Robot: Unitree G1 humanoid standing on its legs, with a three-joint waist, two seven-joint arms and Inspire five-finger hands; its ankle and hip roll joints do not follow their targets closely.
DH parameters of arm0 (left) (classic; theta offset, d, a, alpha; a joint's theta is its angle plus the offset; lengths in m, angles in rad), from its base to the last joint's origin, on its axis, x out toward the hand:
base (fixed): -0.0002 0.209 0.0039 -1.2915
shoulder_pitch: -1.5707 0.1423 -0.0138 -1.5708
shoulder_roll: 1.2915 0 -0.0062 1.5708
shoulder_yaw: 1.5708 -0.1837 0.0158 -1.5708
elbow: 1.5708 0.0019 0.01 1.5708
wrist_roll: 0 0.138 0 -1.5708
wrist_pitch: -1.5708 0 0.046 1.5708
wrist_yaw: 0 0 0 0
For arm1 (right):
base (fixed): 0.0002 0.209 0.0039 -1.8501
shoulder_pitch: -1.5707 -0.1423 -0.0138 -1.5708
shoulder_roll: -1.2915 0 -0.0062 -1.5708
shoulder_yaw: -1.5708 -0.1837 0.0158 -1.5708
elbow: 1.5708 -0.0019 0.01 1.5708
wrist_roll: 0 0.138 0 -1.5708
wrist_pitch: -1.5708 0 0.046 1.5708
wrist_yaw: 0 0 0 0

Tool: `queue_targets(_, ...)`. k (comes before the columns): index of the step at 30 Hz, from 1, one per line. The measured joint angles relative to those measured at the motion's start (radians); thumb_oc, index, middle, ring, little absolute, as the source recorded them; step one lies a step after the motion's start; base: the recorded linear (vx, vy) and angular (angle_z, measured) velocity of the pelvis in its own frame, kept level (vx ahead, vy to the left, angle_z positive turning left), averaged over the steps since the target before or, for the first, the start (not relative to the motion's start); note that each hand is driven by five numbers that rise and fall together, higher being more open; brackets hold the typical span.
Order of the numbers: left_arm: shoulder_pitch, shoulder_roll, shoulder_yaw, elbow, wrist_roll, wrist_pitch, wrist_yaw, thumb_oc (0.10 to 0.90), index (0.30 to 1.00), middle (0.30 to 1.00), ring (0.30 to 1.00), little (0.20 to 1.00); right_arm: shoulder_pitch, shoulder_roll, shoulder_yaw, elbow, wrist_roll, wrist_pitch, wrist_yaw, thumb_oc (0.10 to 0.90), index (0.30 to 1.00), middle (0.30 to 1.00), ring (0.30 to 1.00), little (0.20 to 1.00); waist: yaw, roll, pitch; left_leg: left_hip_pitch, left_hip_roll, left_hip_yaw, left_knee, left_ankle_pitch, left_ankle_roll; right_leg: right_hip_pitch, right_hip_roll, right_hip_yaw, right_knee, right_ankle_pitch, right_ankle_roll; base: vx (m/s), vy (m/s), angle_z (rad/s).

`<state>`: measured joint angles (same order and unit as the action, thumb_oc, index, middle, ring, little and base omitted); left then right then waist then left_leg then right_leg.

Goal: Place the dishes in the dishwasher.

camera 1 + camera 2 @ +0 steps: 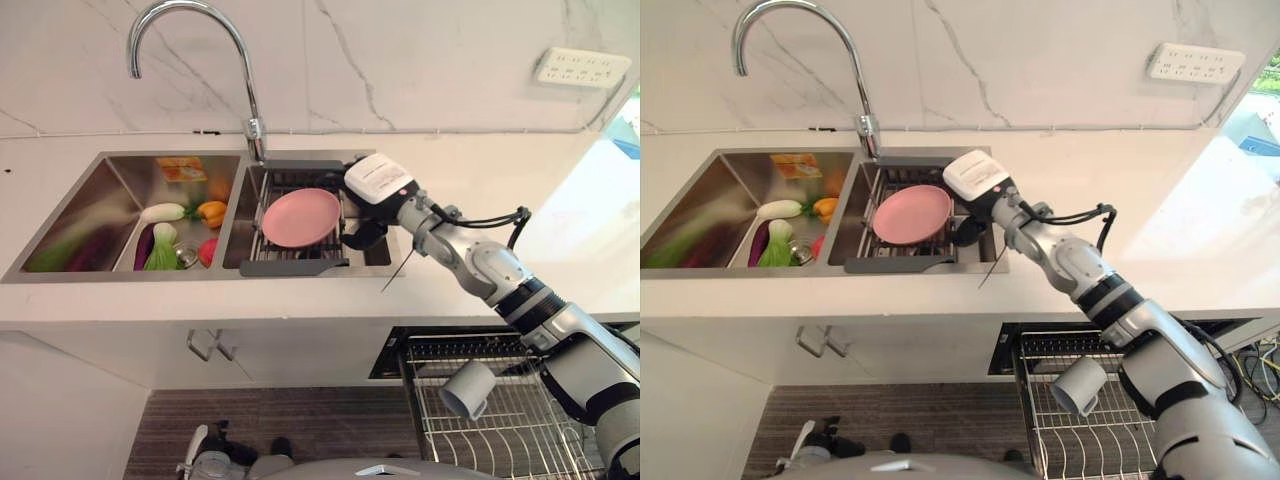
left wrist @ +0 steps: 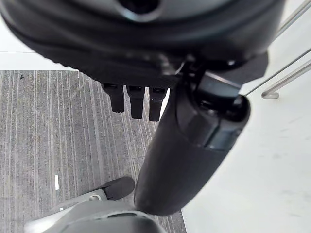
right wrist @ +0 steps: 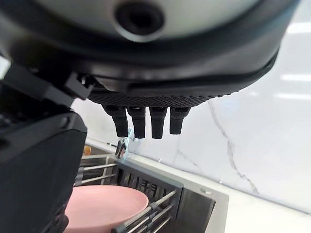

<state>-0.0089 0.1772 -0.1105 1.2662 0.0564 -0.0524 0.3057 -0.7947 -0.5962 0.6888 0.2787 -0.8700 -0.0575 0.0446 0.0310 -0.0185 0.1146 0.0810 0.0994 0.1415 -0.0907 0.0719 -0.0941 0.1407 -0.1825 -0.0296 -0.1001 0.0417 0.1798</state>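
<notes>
One pink plate (image 1: 300, 217) lies in the sink rack (image 1: 296, 250), just beside the right hand (image 1: 362, 236).
Right hand reaches over the sink's (image 1: 120, 190) right basin, its fingers (image 3: 145, 122) straight and relaxed above the plate's rim, holding nothing; beyond the plate, away from the hand, vegetables (image 1: 170, 235) fill the left basin; the tap (image 1: 190, 60) arches behind; below the arm the dishwasher basket (image 1: 500, 420) stands pulled out with a grey cup (image 1: 467, 389) in it; left hand (image 2: 138, 99) hangs over the floor, fingers straight, empty.
</notes>
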Motion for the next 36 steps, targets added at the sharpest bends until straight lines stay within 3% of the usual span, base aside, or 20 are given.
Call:
queue_targets(23, 0.003, 0.001, -0.002, -0.002, -0.026, -0.001, -0.012, 0.800, 0.900, 0.900, 0.900, 0.900, -0.027, 0.060, 0.042, 0.054, -0.035, -0.012, 0.039, 0.800, 0.900, 0.900, 0.900, 0.900, 0.018, 0.000, -0.002, -0.013, 0.000, -0.018, 0.000, 0.001, 0.001, 0.000, 0.000, -0.023, 0.000, 0.000, 0.000, 0.00, 0.000, 0.01)
queue_targets(27, 0.011, 0.001, -0.003, 0.003, -0.027, -0.003, -0.011, 0.800, 0.900, 0.900, 0.900, 0.900, -0.088, 0.113, 0.082, 0.145, -0.080, -0.004, 0.033, 0.800, 0.900, 0.900, 0.900, 0.900, 0.022, 0.000, -0.003, -0.013, -0.001, -0.019, 0.000, 0.001, 0.000, 0.000, 0.001, -0.025, 0.000, 0.000, 0.000, 0.00, 0.000, 0.00)
queue_targets(29, 0.013, 0.003, -0.007, 0.007, -0.028, -0.003, -0.009, 0.800, 0.900, 0.900, 0.900, 0.900, -0.158, 0.177, 0.137, 0.269, -0.124, 0.001, 0.028, 0.800, 0.900, 0.900, 0.900, 0.900, 0.037, -0.005, -0.012, -0.025, 0.000, -0.023, 0.000, 0.002, 0.000, -0.011, 0.001, -0.026, 0.000, -0.001, 0.000, -0.01, -0.007, 0.05)
queue_targets(36, 0.006, 0.009, -0.041, 0.016, -0.049, -0.002, -0.008, 0.800, 0.900, 0.900, 0.900, 0.900, -0.203, 0.201, 0.198, 0.365, -0.198, 0.000, 0.020, 0.800, 0.900, 0.900, 0.900, 0.900, 0.070, -0.010, -0.018, -0.033, -0.001, -0.023, 0.000, 0.004, 0.000, -0.019, 0.001, -0.028, 0.000, 0.000, 0.000, 0.00, 0.000, 0.00)
